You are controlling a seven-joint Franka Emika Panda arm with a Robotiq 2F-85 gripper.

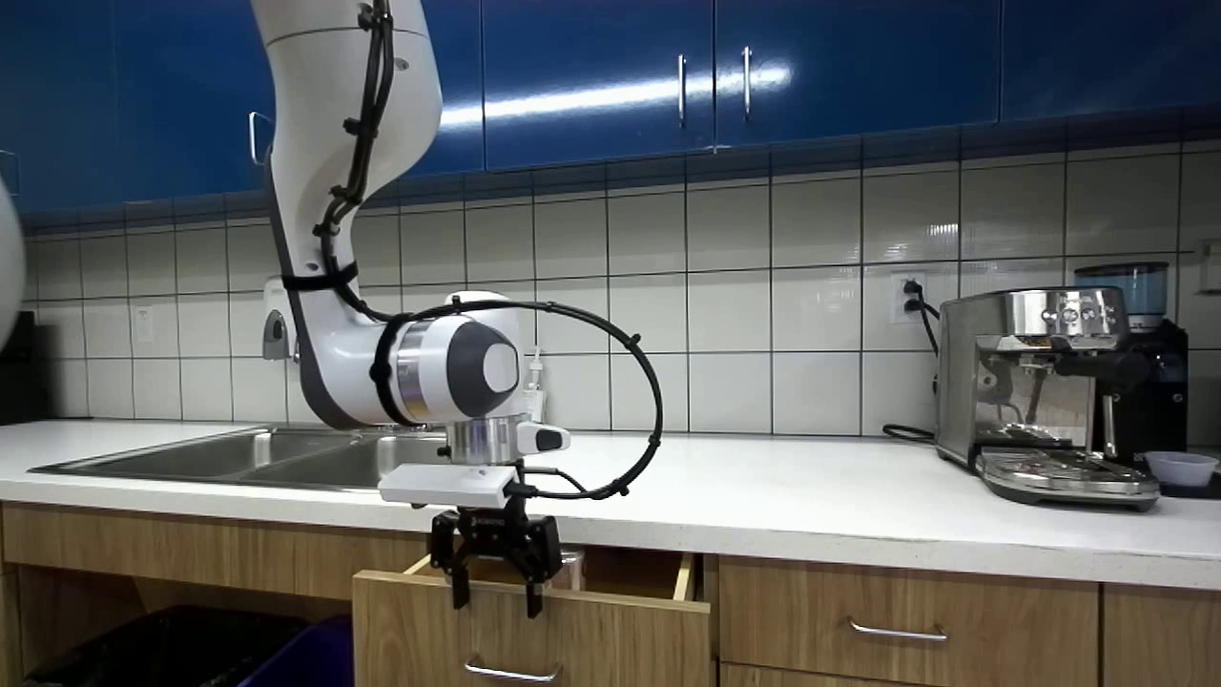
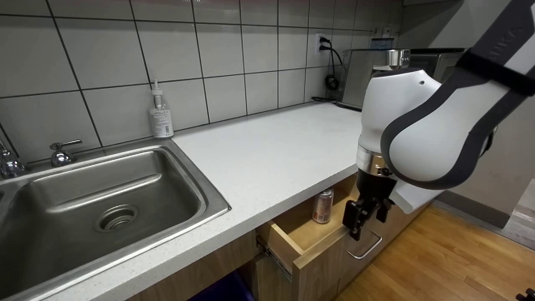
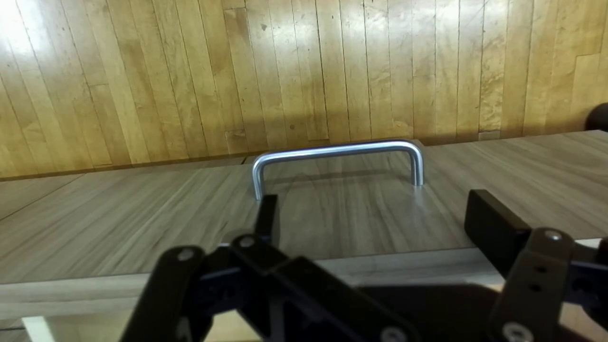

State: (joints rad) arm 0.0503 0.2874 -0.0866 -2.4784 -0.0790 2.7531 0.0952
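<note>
My gripper (image 1: 497, 603) is black, points down and is open with nothing between its fingers. It is at the front panel of a wooden drawer (image 1: 630, 644) that is pulled out; I cannot tell whether it touches the panel. In the wrist view, the fingers (image 3: 375, 209) are spread over the panel (image 3: 342, 218), with the silver bar handle (image 3: 337, 151) beyond them. The handle also shows in both exterior views (image 1: 512, 674) (image 2: 368, 250), below the fingers. A pinkish can (image 2: 323, 207) stands upright inside the drawer, partly hidden behind the gripper in an exterior view (image 1: 572, 570).
The white counter (image 2: 267, 142) overhangs the drawer's back. A steel sink (image 2: 167, 217) and a pump bottle (image 2: 161, 121) are on one side. A coffee machine (image 1: 1030, 382), a grinder (image 1: 1159, 372) and a small bowl (image 1: 1181, 468) are on the other. A closed drawer (image 1: 906, 611) adjoins the open one.
</note>
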